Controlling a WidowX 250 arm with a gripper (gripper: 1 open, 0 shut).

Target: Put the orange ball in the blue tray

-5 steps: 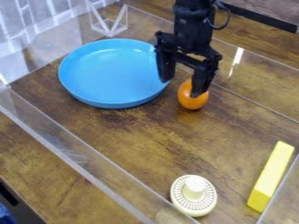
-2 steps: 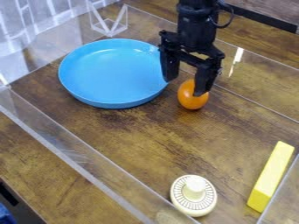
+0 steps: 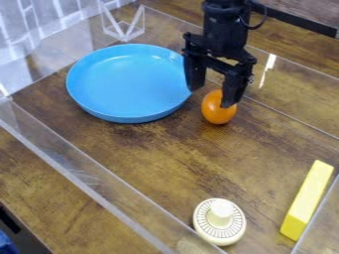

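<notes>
Black tool [image 3: 212, 87] angled down over ball [image 3: 219, 107], fingers spread, one near tray side, one partly covering ball; firm grip cannot be told. Orange ball on wooden table [image 3: 146, 164], toward far edge, just beside blue tray [image 3: 129, 83], outside rim. Placement likely meant to bracket ball before closing. Tray's nearness suggests short lift over low rim; smooth ball could roll if pinched off-centre.

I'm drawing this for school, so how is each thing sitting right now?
Blue tray: flat on the table, nothing in it.
Orange ball: on the table beside the tray, partly hidden by the gripper.
Gripper: over the ball; can't tell if it's gripping.
Yellow block: lying flat.
Cream disc: lying flat, knob up.
</notes>
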